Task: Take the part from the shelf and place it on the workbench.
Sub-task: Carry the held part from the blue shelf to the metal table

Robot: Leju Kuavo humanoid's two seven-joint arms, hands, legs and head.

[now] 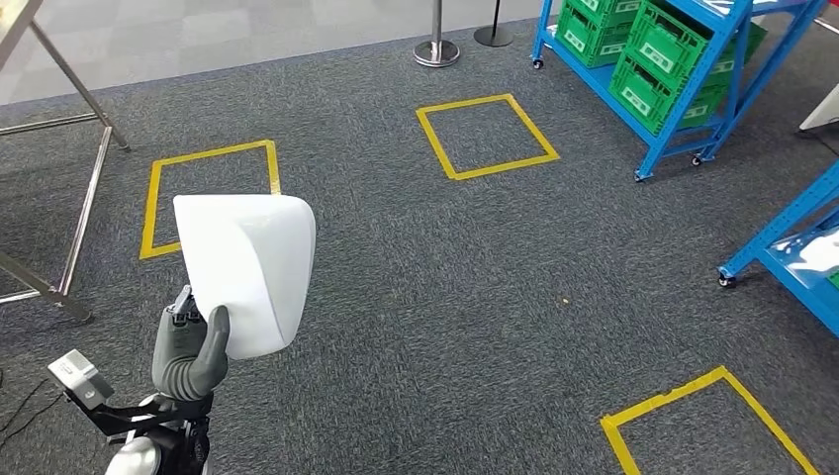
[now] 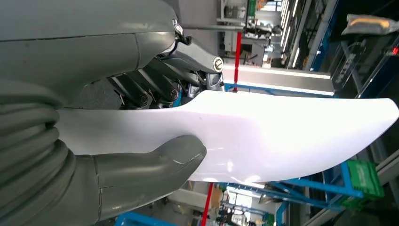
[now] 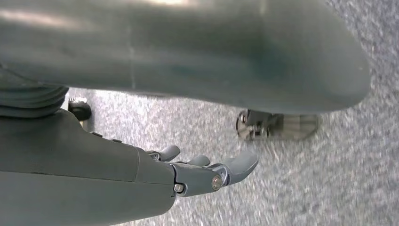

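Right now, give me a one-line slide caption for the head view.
Left robot hand holds the white part above grey carpet marked with yellow tape squares, blue shelving behind.

Grey carpet floor (image 1: pixel 396 297): yellow tape squares (image 1: pixel 487 137), blue shelf racks (image 1: pixel 683 89) on castors, stanchion bases (image 1: pixel 436 51).

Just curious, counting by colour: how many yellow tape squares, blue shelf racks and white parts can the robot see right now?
Yellow tape squares: 3
Blue shelf racks: 2
White part, held in the left hand: 1
Total: 6
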